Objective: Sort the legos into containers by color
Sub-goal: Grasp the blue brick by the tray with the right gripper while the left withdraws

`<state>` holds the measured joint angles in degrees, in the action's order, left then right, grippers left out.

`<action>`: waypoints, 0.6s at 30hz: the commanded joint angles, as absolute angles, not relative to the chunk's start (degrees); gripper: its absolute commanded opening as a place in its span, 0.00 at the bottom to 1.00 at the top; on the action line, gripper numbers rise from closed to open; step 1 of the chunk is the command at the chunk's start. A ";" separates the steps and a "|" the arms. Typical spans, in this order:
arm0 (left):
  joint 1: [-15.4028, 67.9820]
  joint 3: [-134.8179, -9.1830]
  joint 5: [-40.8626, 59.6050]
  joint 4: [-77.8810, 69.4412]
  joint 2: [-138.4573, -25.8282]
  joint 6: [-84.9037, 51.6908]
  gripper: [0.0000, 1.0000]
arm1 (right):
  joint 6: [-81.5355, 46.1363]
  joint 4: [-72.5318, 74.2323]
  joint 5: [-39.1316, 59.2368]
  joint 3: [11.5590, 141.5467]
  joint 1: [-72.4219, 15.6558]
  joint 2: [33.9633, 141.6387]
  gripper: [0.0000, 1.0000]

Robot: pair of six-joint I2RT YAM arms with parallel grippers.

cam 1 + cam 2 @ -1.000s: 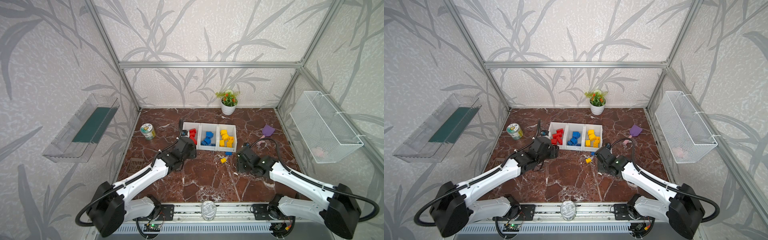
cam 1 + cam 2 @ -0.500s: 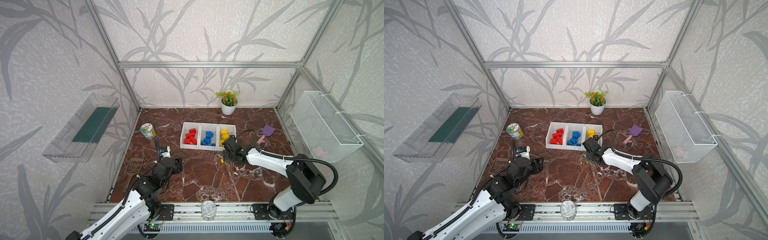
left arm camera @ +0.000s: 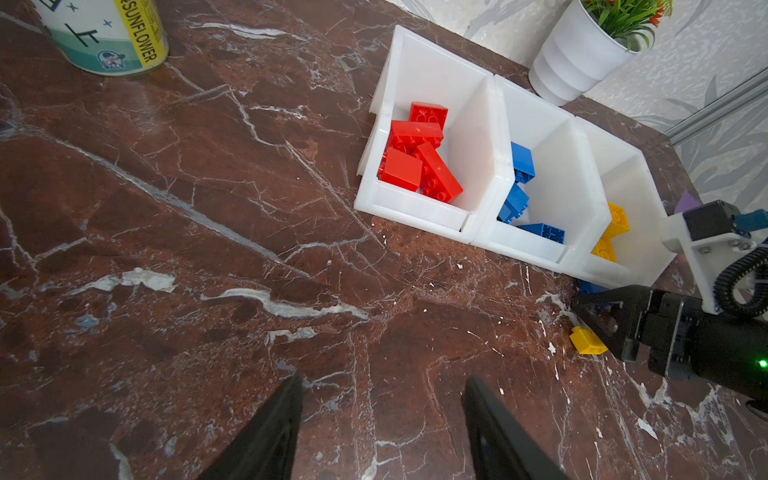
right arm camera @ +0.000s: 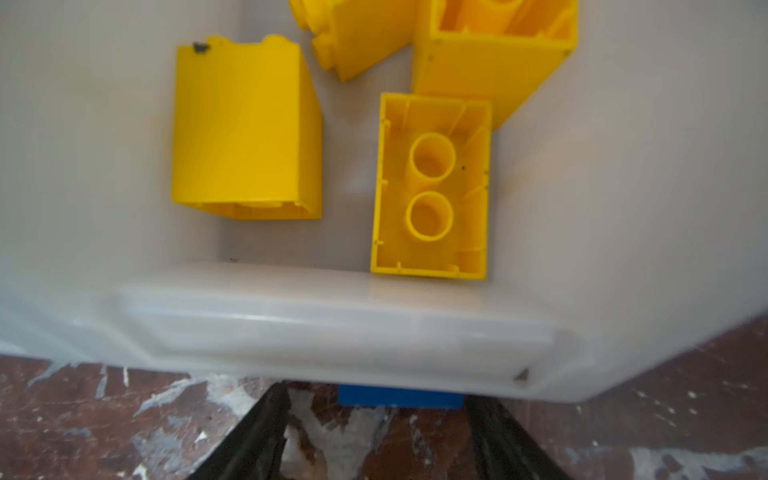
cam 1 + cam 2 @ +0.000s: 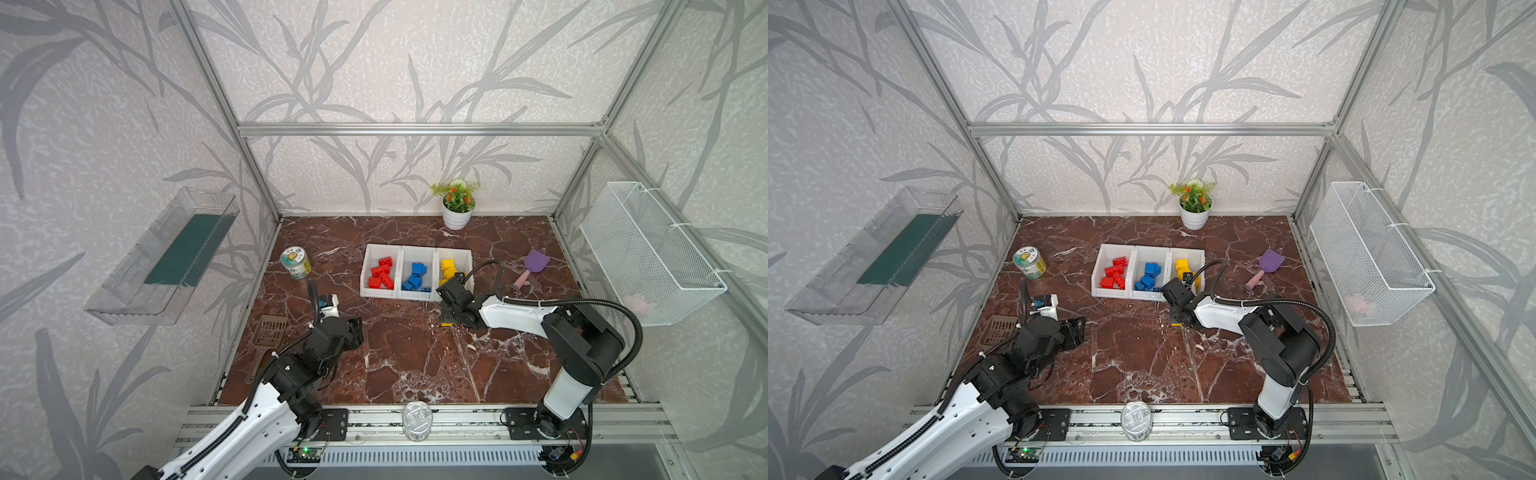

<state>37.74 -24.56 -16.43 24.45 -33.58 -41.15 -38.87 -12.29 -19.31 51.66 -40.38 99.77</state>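
Bins (image 5: 417,252): three
Red legos (image 3: 417,166): at least four
Blue legos (image 3: 521,162): at least four
Yellow legos (image 4: 245,133): at least five
Scoops (image 5: 535,262): two
Can (image 5: 295,262): one
Plant (image 5: 456,203): one
Basket (image 5: 648,249): one
Tray (image 5: 124,286): one

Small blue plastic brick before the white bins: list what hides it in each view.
Small blue plastic brick: right wrist view, white plastic bin's front lip covers most of it.
Left wrist view: right gripper hides all but a sliver.
Both top views: the gripper covers it.
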 commanded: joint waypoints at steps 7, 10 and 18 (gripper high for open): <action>37.55 -24.08 -17.14 25.15 -33.65 -41.92 0.64 | -39.20 -13.70 -22.65 53.48 -40.08 103.52 0.61; 37.57 -24.05 -16.97 25.14 -33.66 -42.01 0.64 | -39.43 -13.97 -23.29 53.72 -40.08 103.98 0.55; 37.53 -23.84 -16.91 25.22 -33.47 -42.01 0.64 | -40.97 -16.58 -25.06 54.14 -40.12 104.60 0.40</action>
